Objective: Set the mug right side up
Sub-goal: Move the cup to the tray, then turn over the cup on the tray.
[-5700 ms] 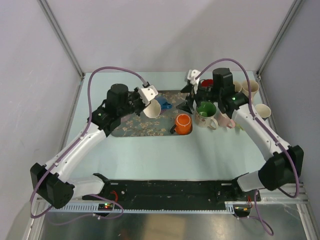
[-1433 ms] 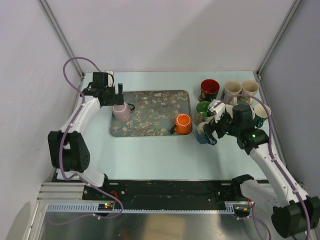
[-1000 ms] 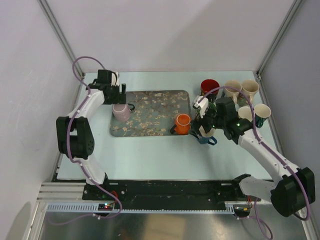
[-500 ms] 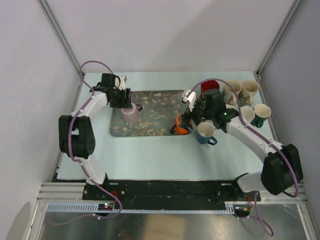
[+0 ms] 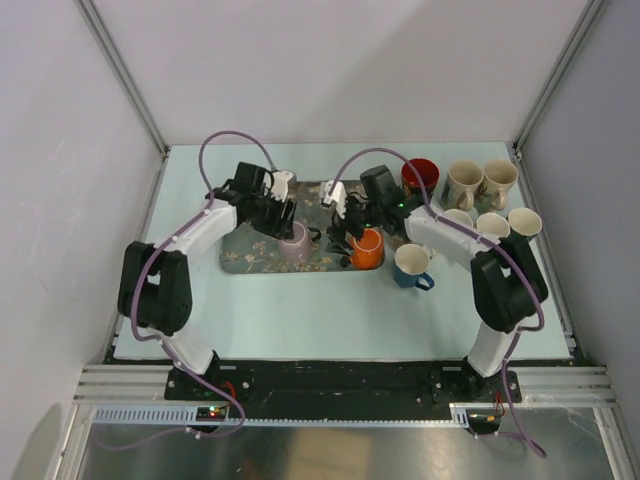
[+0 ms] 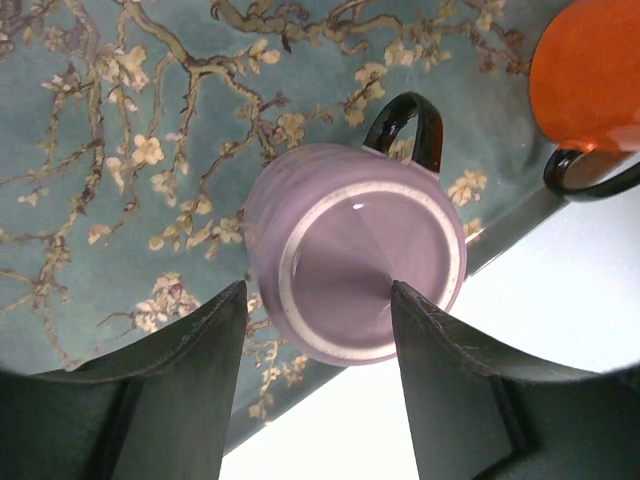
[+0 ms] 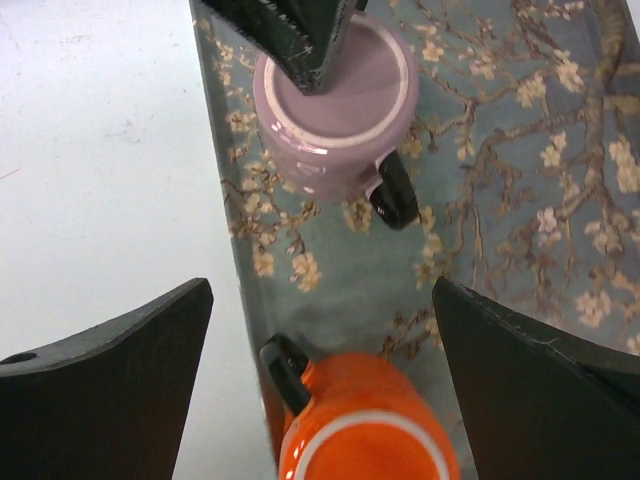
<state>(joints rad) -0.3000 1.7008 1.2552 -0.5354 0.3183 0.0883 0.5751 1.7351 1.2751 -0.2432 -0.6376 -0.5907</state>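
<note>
Lilac ribbed ceramic mug (image 6: 355,270) with a black handle sits base-up on the blossom-print tray (image 6: 100,150), close to the tray's near edge; handle points toward the right arm. Left claw (image 6: 318,290) is above it, jaws spread about mug width, one finger over its base. Can't tell if the pads touch, so no confirmed grip. Right claw (image 7: 320,285) is wide open and holds nothing, hovering over the tray between the lilac mug and the glossy orange mug (image 7: 370,430), which stands base-up at the tray's right end. Blue mug with white interior (image 5: 410,265) stands on the pale bench (image 5: 300,310), just right of the orange one.
</note>
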